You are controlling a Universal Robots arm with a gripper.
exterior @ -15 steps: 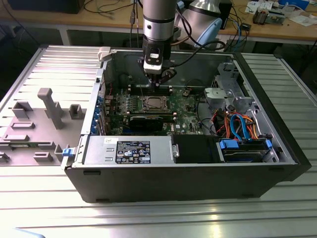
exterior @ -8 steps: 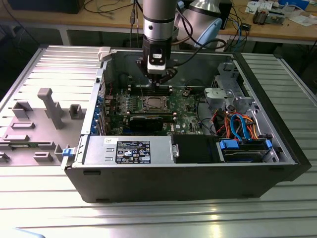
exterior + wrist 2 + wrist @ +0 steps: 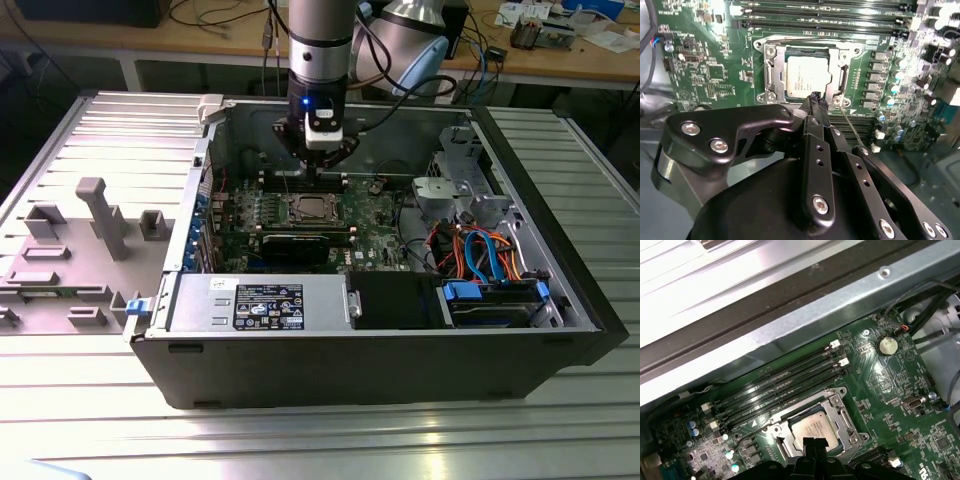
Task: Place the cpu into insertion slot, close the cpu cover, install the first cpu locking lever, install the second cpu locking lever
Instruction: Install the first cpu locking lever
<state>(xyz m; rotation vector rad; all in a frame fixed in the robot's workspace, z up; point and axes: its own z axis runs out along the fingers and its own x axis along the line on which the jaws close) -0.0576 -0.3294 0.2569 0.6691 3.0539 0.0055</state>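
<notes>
Jaws of mine are pinched together with nothing between them, hanging low over the green board inside the case. Cpu sits in the insertion slot, with the cpu cover lying flat around it (one thin lever pokes out loose beside me).

The cpu, a small flat square chip with a silvery-grey top, lies level in the insertion slot on the green board, while the cpu cover, a thin silvery frame, lies down around its edges.
</notes>
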